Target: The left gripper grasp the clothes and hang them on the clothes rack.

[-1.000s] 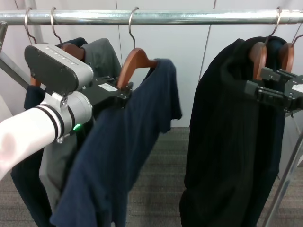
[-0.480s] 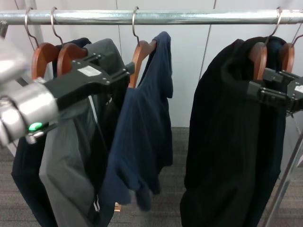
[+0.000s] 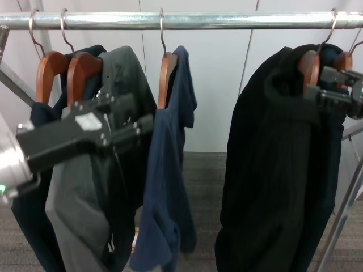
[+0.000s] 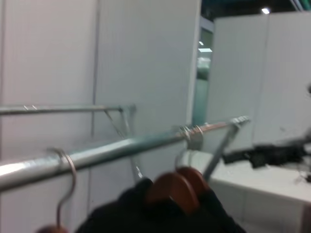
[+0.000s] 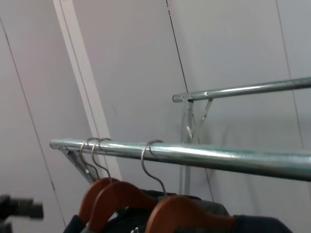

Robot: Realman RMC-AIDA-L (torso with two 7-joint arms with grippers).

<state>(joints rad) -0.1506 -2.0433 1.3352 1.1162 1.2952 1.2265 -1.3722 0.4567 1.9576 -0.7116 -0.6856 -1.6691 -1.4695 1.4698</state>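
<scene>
The navy blue T-shirt (image 3: 170,170) hangs straight down on its brown wooden hanger (image 3: 167,76). The hanger's metal hook (image 3: 161,31) is over the silver clothes rack pole (image 3: 227,20). My left gripper (image 3: 133,112) is to the left of the shirt, in front of the grey-and-black jacket (image 3: 85,204). It is open and holds nothing, and its white sticker (image 3: 86,122) faces the head camera. My right gripper (image 3: 326,85) hovers open at the far right, against the black fleece coat (image 3: 272,170).
Two more wooden hangers (image 3: 68,71) hold garments at the pole's left end. Slanted metal supports (image 3: 14,82) run down at both sides. A second rack pole (image 5: 243,90) stands behind. The left wrist view shows the pole (image 4: 121,145) and the far right gripper (image 4: 272,155).
The left gripper has let go of the hanger and drawn back up and left. The T-shirt has swung in to hang straight from the pole. The right gripper has risen slightly.
</scene>
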